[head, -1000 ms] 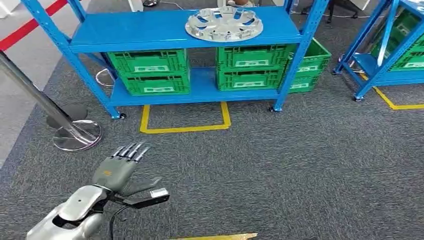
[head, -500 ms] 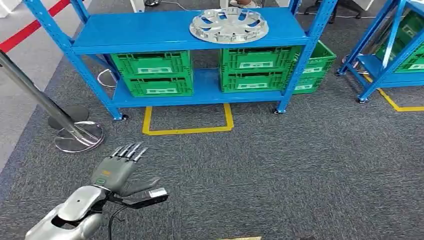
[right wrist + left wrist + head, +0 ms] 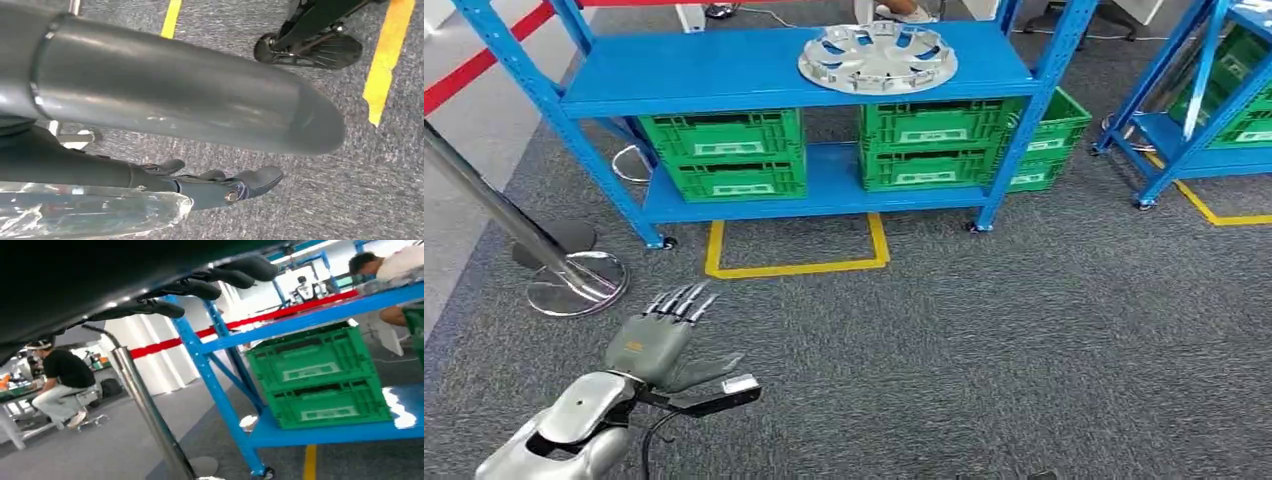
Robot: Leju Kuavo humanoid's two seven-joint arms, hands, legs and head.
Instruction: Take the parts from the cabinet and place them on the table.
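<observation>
Hubcap (image 3: 875, 56): round silver slotted disc, flat on blue shelf (image 3: 704, 70).

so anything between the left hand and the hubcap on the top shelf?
Nothing visible. Bare grey carpet lies between the open left hand and the blue rack; the silver hubcap sits uncovered on its top shelf. The chrome stanchion stands off to the left.

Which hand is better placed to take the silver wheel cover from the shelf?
Probably the left hand: raised, empty, fingers apart, toward the silver round wheel cover on the blue metal shelf. The right hand hangs over grey carpet.
</observation>
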